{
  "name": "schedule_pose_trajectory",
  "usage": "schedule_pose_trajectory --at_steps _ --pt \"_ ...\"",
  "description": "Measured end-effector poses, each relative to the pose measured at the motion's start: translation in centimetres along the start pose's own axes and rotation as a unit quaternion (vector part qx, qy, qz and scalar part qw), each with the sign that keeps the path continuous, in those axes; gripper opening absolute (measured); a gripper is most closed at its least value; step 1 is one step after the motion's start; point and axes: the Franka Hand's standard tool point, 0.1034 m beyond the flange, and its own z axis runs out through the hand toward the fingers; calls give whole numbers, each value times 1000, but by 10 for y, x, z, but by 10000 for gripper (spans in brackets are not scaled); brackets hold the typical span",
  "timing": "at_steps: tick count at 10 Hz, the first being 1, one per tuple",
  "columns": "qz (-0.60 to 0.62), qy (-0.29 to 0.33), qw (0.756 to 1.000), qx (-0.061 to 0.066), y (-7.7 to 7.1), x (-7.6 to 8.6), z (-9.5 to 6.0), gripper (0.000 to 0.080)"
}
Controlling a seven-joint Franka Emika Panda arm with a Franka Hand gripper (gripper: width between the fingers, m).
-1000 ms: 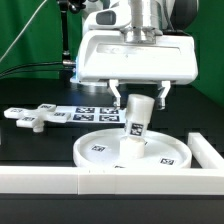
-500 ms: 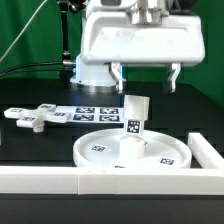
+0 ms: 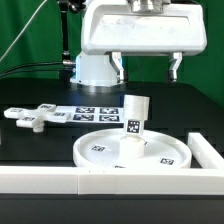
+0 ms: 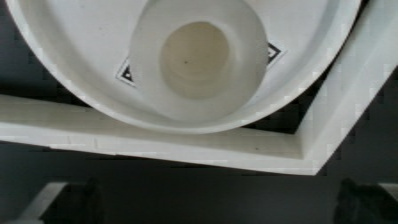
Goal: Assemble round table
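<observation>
The large round disc (image 3: 96,150) lies on the black table near the front wall. The short cylindrical leg (image 3: 136,124) stands upright on the disc's middle, with a marker on its side. My gripper (image 3: 148,69) hangs open and empty well above the leg, touching nothing. The flat cross-shaped piece (image 3: 34,118) lies on the table at the exterior view's left. In the wrist view I look straight down on the leg's end (image 4: 199,55) and the disc (image 4: 93,75). The gripper (image 4: 210,205) shows there only as two dark fingertips (image 4: 54,200) spread far apart.
The marker board (image 3: 88,113) lies flat behind the disc. The long white border wall (image 3: 60,181) runs along the front and turns up the exterior view's right (image 3: 207,151); its corner shows in the wrist view (image 4: 231,145). The arm's white base (image 3: 92,68) stands behind.
The gripper has let go of the leg, opened wide and risen straight up. The leg stays standing on the disc.
</observation>
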Motion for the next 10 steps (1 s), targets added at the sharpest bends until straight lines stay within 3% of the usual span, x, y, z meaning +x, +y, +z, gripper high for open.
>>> schedule_pose_trajectory --at_steps 3,9,10 --pt "1 -29 1000 8 1 -5 3 648" --pt "7 -223 973 61 -13 -14 2 648" --pt "-12 -189 981 45 -4 -6 9 648"
